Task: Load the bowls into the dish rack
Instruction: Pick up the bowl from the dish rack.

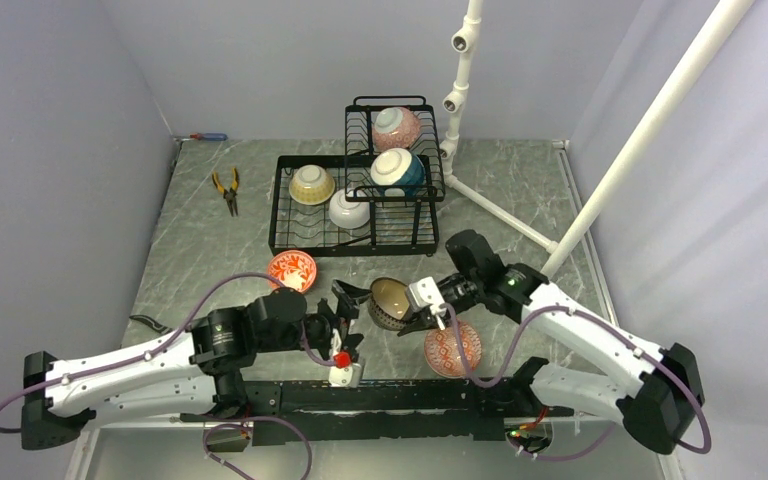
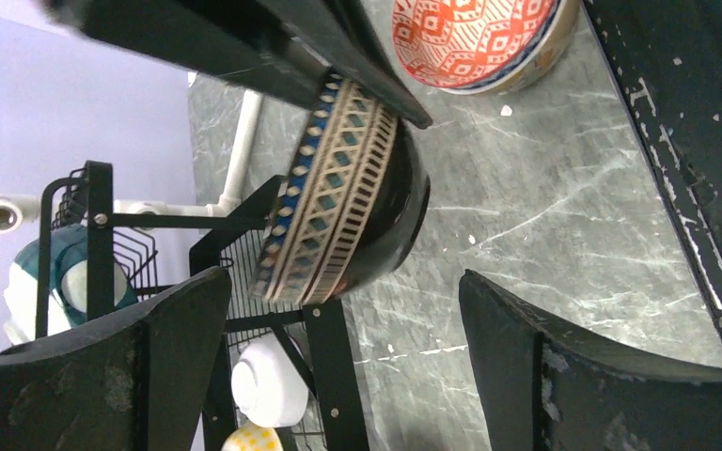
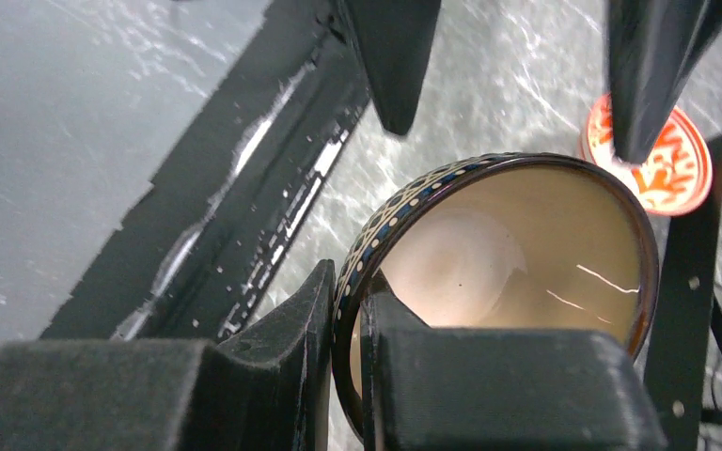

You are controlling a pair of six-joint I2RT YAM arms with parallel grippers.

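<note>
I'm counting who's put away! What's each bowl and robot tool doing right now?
Brown patterned ceramic bowl: tilted, held by rim.
Right tool: shut on it.
Left tool: open, empty.
Red-patterned bowl: upright on table.
Orange-patterned bowl: upright on table.
Cream-yellow bowl: upside down in black wire dish rack.
White bowl: in rack.
Teal-and-white bowl: tilted in rack.
Pink bowl: in raised basket.

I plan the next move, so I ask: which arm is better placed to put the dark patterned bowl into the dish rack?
Right. The right gripper is shut on the rim of the dark patterned bowl; the left gripper is open and holds nothing. The dish rack stands beyond.
</note>
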